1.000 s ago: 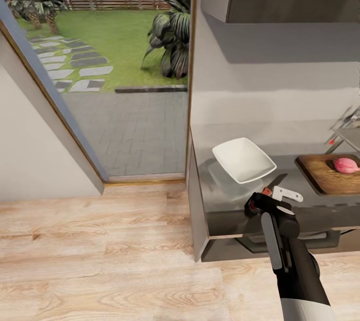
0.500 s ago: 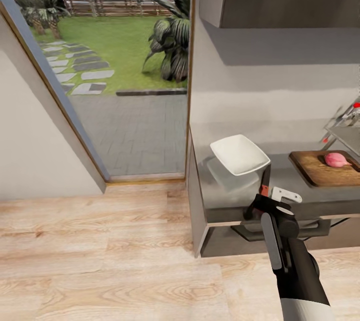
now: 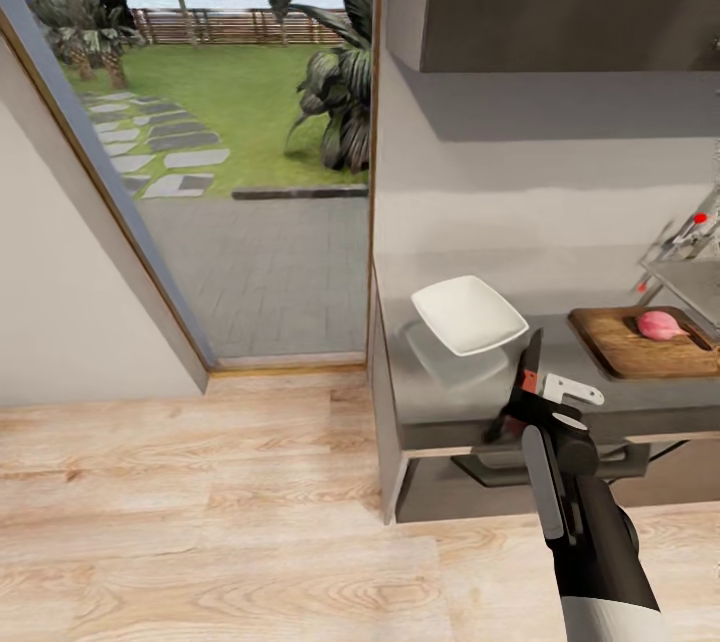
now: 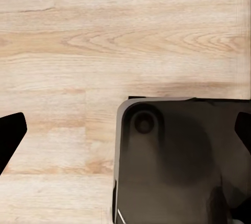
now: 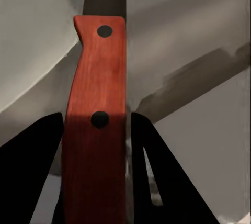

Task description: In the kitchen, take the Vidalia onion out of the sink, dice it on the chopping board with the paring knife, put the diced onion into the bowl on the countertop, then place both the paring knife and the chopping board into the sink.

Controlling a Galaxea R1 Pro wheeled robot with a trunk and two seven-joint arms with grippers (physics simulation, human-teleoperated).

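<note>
Nearest the camera, the right arm reaches forward over the wooden floor (image 3: 200,522) to the front edge of the grey worktop (image 3: 470,392); its right gripper (image 3: 527,400) is pinched on the knife (image 3: 530,367), whose dark blade points up and away above the worktop edge; in the right wrist view the reddish-brown handle (image 5: 97,124) with two dark rivets sits clamped between the two dark fingers (image 5: 36,166). The left gripper (image 4: 125,130) hangs over the floor with its fingertips (image 4: 10,135) spread wide apart, a dark rounded part of the robot below it. Just beyond the knife, the white squarish bowl (image 3: 468,314) rests on the worktop near its left end; to the right, well apart from the bowl, lies the wooden board (image 3: 640,342) with the pinkish-red onion (image 3: 658,324) on top of it; past the board, at the frame edge, the corner of the steel sink (image 3: 695,280) and its tap with a red knob (image 3: 690,227) appear. Farthest off, an open doorway gives onto a paved patio (image 3: 270,262) and a lawn with stepping stones.
</note>
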